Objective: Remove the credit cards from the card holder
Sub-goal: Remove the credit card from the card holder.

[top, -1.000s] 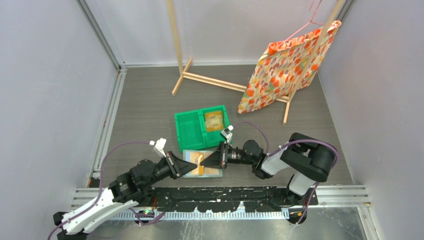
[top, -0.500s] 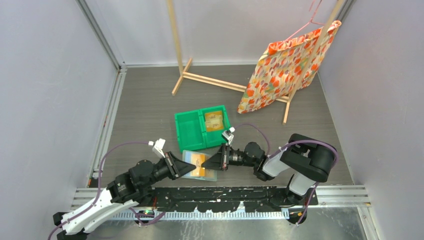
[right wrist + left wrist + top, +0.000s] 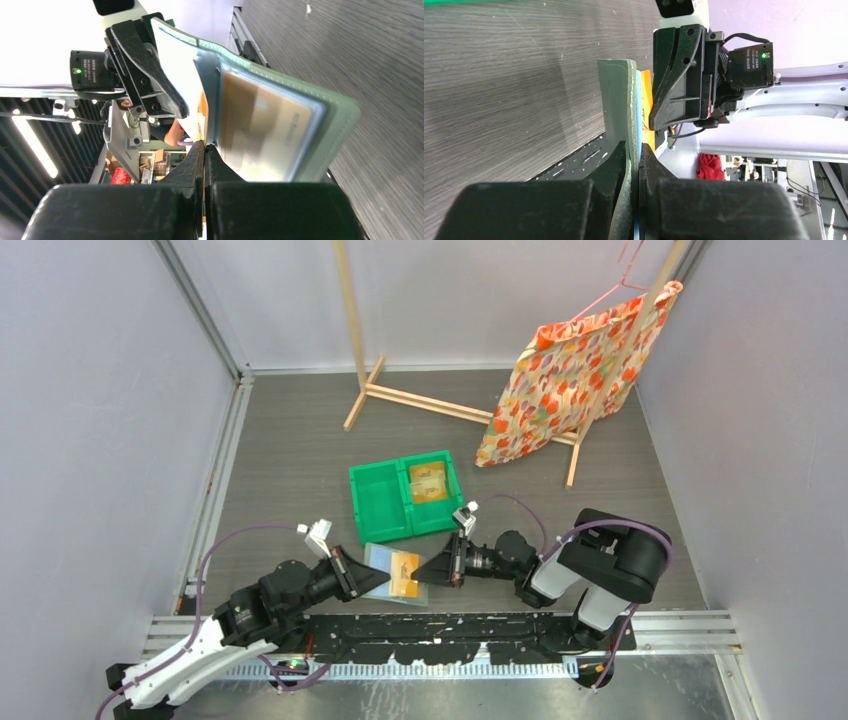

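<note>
From above, the two arms meet nose to nose near the front of the grey wood-grain worktop (image 3: 290,460). Between them they hold the small flat grey-green bifold card holder (image 3: 382,575) up off the surface, just in front of the green two-compartment plastic bin (image 3: 378,502). That high view cannot show the grips, but the wrist cameras can. The left wrist camera looks along the holder edge-on. It shows the left tool (image 3: 633,150) clamped shut on one grey-green flap, with a light-blue layer and the edge of a thin orange card (image 3: 646,90) stacked behind the flap. The right wrist camera sees the holder's open inside. One tan credit card (image 3: 260,132) sits in a pale blue-grey slot, and the right tool (image 3: 204,147) is pinched shut on the orange card's edge. Only the top view shows the bin's contents, two more tan cards (image 3: 427,483) lying in the right compartment. That makes four cards I can count, plus one holder, one bin and two arms. The holder hangs just behind the black rail (image 3: 440,625) along the near edge and close to the bin's front wall. Open worktop stretches to the left and right. The wooden rack (image 3: 430,403) and the orange floral cloth bag (image 3: 570,370) stand together at the back.
</note>
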